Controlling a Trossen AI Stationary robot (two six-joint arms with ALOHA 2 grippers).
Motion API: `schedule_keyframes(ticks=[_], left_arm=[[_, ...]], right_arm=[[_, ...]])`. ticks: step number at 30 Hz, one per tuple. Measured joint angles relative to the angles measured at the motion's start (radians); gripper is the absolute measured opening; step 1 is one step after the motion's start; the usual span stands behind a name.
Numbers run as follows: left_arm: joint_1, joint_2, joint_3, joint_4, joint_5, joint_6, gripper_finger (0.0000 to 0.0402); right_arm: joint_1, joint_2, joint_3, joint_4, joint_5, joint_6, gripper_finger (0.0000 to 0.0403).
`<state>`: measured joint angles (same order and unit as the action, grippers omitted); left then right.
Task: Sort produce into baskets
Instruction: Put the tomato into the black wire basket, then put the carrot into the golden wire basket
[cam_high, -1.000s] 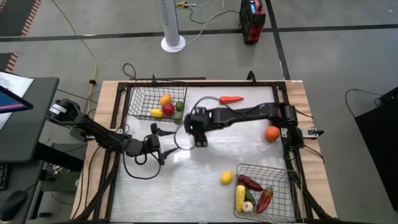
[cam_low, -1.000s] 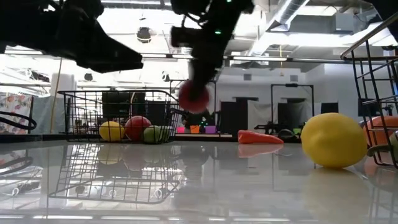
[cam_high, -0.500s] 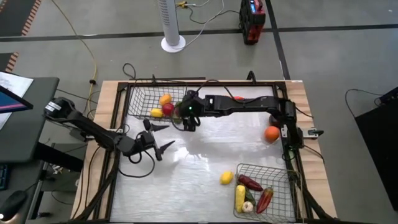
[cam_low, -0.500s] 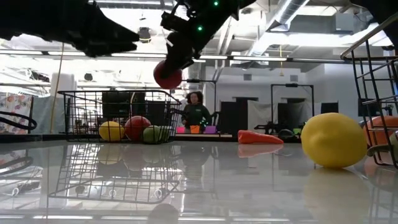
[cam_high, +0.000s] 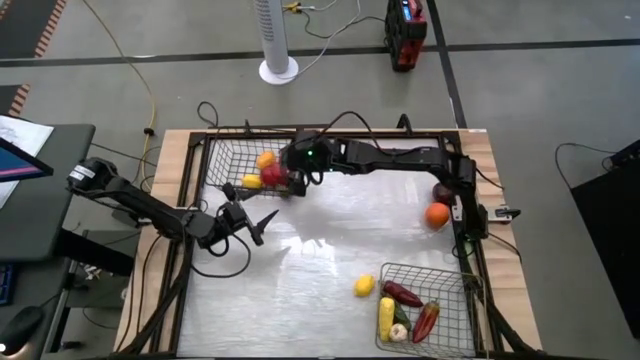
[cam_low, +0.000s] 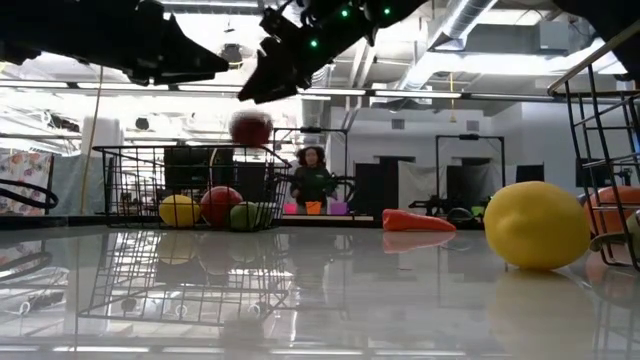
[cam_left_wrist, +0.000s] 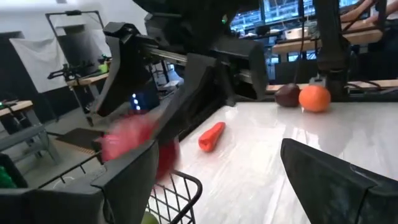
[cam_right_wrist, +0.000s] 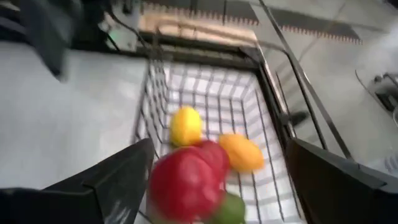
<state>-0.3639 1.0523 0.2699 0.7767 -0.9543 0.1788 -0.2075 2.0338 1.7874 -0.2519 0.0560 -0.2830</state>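
Right tool (cam_high: 292, 172), fingers spread wide, above the dark wire basket (cam_high: 228, 172); round red fruit (cam_low: 251, 128) in mid-air just below it.

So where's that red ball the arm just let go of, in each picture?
High view: red ball at the far-left basket's near edge.
Low view: in mid-air above that basket.
Left wrist view: blurred, by the basket's rim.
Right wrist view: between the open fingers.
Shared landmark: that basket.
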Motion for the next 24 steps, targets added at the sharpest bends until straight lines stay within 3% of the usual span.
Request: schedule_keyframes(ticks=[6, 9, 13, 17, 20, 24], left_arm=[[0.002, 0.0, 0.0, -0.001, 0.003, -0.016, 0.0327], [0.005, 0.0, 0.0, -0.012, 0.052, -0.036, 0.0327], [0.063, 0.001, 0.008, -0.054, 0.225, -0.087, 0.0327], [0.203, 0.004, 0.13, -0.337, 0.421, -0.148, 0.0327], [0.312, 0.055, 0.239, -0.503, 0.573, -0.141, 0.0327], [0.394, 0.106, 0.302, -0.53, 0.681, -0.084, 0.0327]], right_arm=[[-0.04, -0.033, -0.003, -0.095, 0.015, 0.025, 0.0387], [-0.081, -0.079, -0.001, -0.226, 0.014, 0.055, 0.0386], [-0.155, -0.102, 0.0, -0.438, 0.016, 0.135, 0.0382], [-0.18, -0.109, -0.001, -0.6, -0.027, 0.231, 0.0377], [-0.15, -0.14, -0.017, -0.637, -0.012, 0.245, 0.0373], [-0.124, -0.257, -0.142, -0.563, 0.015, 0.254, 0.0365]])
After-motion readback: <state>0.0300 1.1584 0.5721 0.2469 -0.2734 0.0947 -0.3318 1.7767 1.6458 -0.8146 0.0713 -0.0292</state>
